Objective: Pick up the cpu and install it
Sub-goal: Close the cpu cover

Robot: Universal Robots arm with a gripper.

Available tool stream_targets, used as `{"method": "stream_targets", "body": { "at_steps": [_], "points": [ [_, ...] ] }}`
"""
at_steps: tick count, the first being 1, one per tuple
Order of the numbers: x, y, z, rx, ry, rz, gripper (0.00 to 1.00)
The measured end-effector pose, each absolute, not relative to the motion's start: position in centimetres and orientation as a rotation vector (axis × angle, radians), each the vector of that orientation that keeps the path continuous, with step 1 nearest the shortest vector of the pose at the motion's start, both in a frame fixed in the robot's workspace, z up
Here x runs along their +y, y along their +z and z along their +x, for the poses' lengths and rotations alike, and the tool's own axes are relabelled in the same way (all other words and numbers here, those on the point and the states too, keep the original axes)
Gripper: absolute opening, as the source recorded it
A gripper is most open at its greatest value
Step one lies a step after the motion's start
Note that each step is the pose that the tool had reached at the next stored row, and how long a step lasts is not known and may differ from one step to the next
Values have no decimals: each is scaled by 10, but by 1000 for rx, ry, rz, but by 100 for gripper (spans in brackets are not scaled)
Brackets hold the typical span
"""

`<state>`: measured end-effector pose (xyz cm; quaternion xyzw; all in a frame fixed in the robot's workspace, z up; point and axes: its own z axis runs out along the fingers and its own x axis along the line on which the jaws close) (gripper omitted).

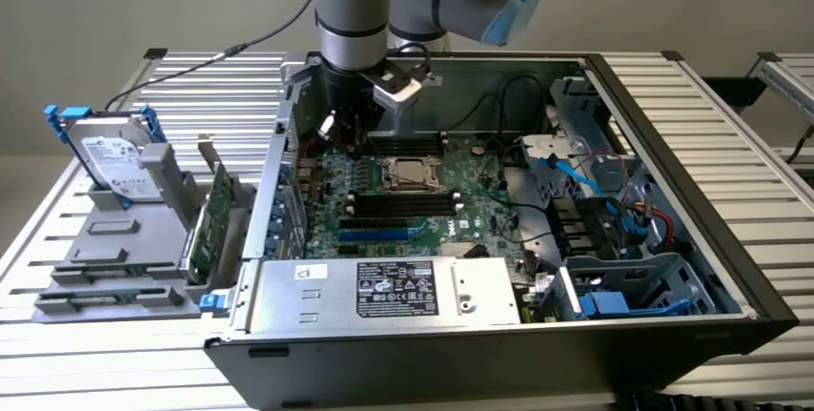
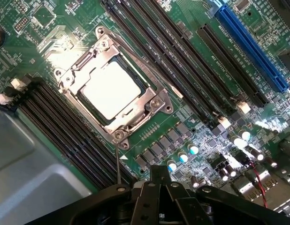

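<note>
The cpu (image 1: 410, 173) is a small square chip with a pale metal top, lying flat in the motherboard socket inside the open computer case (image 1: 661, 125). A metal socket frame (image 2: 149, 101) surrounds the cpu (image 2: 110, 89) in the wrist view. My gripper (image 1: 341, 127) hangs over the back of the board, toward the exterior view's left of the socket and apart from the chip. In the wrist view its black fingers (image 2: 156, 185) stand together, shut, with nothing between them.
Dark memory slots (image 2: 182, 51) flank the socket, with a blue expansion slot (image 2: 250, 47) beyond them. A labelled power supply (image 1: 381, 287) fills the case's front. Blue and black cables (image 1: 573, 182) lie at the right. Outside on the left stand a hard drive (image 1: 114, 158) and a green card (image 1: 210, 215).
</note>
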<state>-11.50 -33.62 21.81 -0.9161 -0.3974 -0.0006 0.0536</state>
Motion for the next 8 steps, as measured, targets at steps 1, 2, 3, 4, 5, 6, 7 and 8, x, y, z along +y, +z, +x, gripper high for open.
{"method": "stream_targets", "body": {
  "at_steps": [1,2,3,4,5,6,7,8],
  "points": [
    [-336,219,-115,-1194,-4,-2786,11],
    [-336,219,-115,-1181,-7,-2787,11],
    [-336,220,-115,-1167,-10,-2789,11],
    [-336,221,-115,-1152,-13,-2791,11],
    [-336,223,-116,-1137,-15,-2795,11],
    [-336,224,-115,-1122,-17,-2798,11],
    [-336,225,-116,-1107,-19,-2802,11],
    [-336,227,-116,-1091,-21,-2807,11]
  ]
}}
